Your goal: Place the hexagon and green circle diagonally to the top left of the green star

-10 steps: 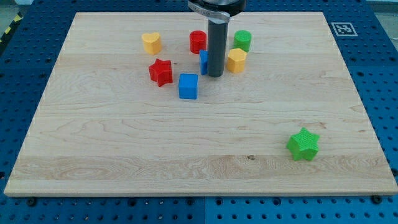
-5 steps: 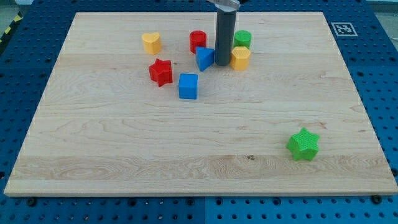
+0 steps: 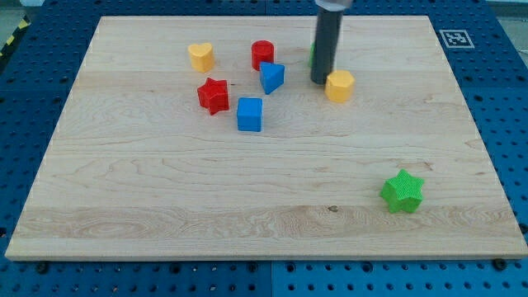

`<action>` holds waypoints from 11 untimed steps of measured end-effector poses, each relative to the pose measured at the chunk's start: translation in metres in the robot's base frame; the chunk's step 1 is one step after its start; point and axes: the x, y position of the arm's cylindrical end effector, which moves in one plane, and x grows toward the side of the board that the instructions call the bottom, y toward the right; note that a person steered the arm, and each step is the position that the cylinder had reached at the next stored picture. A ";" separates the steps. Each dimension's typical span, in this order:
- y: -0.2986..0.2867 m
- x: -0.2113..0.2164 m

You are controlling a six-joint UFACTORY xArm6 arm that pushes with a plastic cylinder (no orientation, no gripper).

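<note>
My tip (image 3: 321, 82) sits just left of the yellow hexagon block (image 3: 339, 85), hiding the green circle block (image 3: 313, 54), ready to push rightward and nearward toward the green star block (image 3: 403, 191); there is no claw.

No readable words or numbers appear; only a black-and-white fiducial marker (image 3: 455, 38) sits just right of the wooden board's (image 3: 165, 190) upper right corner.
</note>
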 end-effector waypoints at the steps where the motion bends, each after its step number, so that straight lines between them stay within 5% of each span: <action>1: 0.019 0.012; 7: -0.027 -0.050; 11: -0.067 -0.019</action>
